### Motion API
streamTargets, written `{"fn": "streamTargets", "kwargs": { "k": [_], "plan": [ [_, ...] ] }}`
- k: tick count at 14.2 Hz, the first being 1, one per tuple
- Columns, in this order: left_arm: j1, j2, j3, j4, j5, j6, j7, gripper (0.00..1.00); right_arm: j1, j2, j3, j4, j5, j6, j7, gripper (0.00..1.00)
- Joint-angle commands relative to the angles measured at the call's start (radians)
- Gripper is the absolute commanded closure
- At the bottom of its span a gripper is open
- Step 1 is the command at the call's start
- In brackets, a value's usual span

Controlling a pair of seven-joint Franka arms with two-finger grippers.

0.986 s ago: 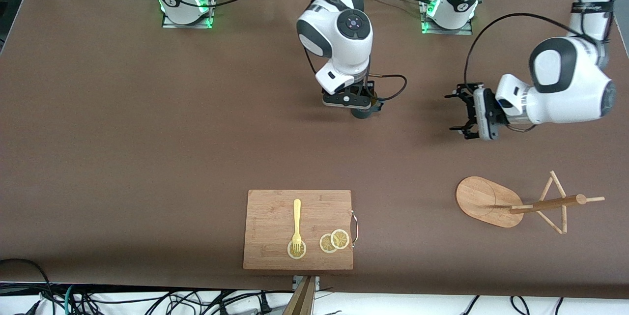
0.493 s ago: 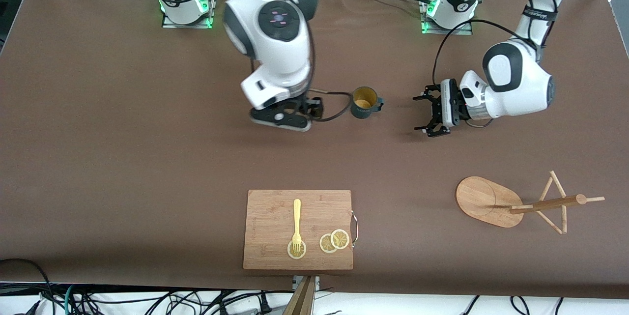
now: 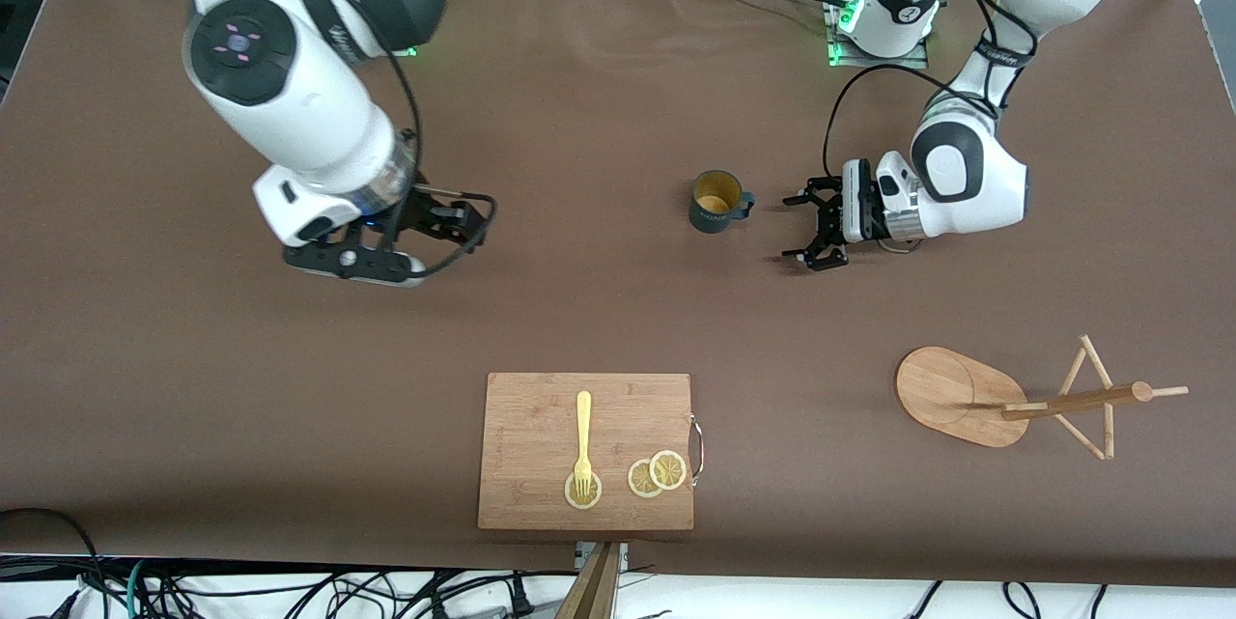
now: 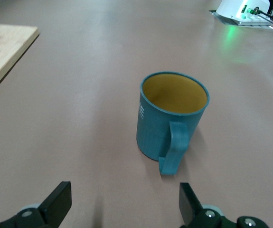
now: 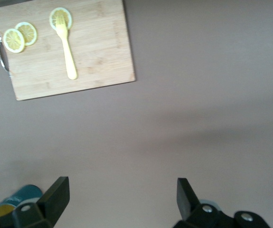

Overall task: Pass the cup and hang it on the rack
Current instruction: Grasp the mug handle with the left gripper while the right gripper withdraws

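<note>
The right gripper (image 3: 425, 238) hangs over bare table (image 3: 145, 339) toward the right arm's end, its fingers spread wide and holding nothing. Wide open brown surface lies all around it, out to the table's edges. Nearer the front camera, the cutting board (image 3: 541, 445) sits close to the table's near edge, carrying a yellow fork (image 3: 583, 436) and lemon slices (image 3: 657, 473); one slice lies under the fork's tines. The cup (image 3: 716, 202) stands upright mid-table, yellow inside showing, with free room on every side. Its handle (image 3: 744, 206) points at the left gripper (image 3: 803, 228), which sits low just beside the cup toward the left arm's end, jaws wide apart, not touching it. The rack (image 3: 1014, 402) stands nearer the front camera, toward the left arm's end, well apart from the cup.
</note>
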Motion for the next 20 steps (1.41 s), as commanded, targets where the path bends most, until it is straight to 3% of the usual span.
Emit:
{"fn": "streamTargets", "kwargs": {
  "k": [1, 5, 7, 13, 14, 15, 18, 20],
  "plan": [
    [-0.021, 0.055, -0.004, 0.008, -0.076, 0.009, 0.150, 0.00, 0.008, -0.135, -0.061, -0.169, 0.013, 0.005, -0.100, 0.00],
    [-0.037, 0.084, -0.004, 0.001, -0.079, 0.010, 0.165, 0.00, 0.008, -0.264, -0.143, -0.263, 0.005, -0.044, -0.164, 0.00],
    [-0.038, 0.095, -0.008, -0.015, -0.135, 0.010, 0.199, 0.00, 0.008, -0.312, -0.193, -0.310, -0.001, -0.053, -0.253, 0.00],
    [-0.052, 0.109, -0.009, -0.036, -0.206, 0.009, 0.242, 0.00, 0.005, -0.358, -0.255, -0.355, -0.024, -0.079, -0.382, 0.00],
    [-0.052, 0.110, -0.011, -0.038, -0.208, 0.009, 0.241, 0.00, -0.030, -0.367, -0.234, -0.367, -0.045, -0.082, -0.391, 0.00],
    [-0.054, 0.110, -0.011, -0.042, -0.212, 0.009, 0.241, 0.00, -0.107, -0.367, -0.159, -0.369, -0.050, -0.082, -0.414, 0.00],
    [-0.060, 0.112, -0.032, -0.059, -0.272, 0.009, 0.241, 0.00, -0.407, -0.369, 0.143, -0.367, -0.071, -0.079, -0.434, 0.00],
    [-0.061, 0.113, -0.037, -0.059, -0.283, 0.009, 0.239, 0.00, -0.526, -0.381, 0.254, -0.372, -0.076, -0.081, -0.436, 0.00]
  ]
}}
